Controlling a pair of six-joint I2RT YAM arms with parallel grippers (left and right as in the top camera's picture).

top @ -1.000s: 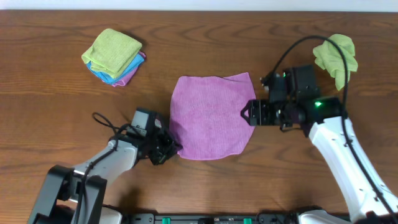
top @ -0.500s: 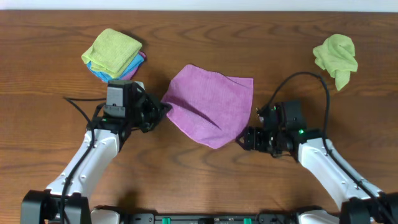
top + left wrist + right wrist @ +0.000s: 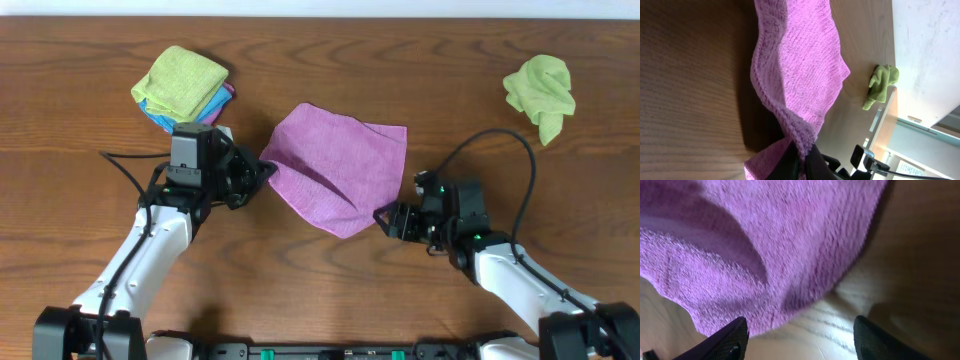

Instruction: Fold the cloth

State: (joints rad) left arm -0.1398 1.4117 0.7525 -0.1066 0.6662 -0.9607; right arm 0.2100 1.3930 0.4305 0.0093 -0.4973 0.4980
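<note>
Cloth (image 3: pixel 340 170) sits between folded cloth stack (image 3: pixel 183 88) and crumpled green rag (image 3: pixel 540 92).

The cloth (image 3: pixel 340 170) is plain purple. The table (image 3: pixel 60 150) is dark brown with wood grain. One rag (image 3: pixel 540 88) is light green; the stack (image 3: pixel 180 85) shows green, blue and pink.

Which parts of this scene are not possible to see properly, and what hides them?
Tips of the left tool: overhead, wrapped in the purple cloth; left wrist view, partly covered by the cloth.
Tips of the right tool: overhead, too small.
Lower cloths of the stack: overhead, covered by the green cloth on top.
</note>
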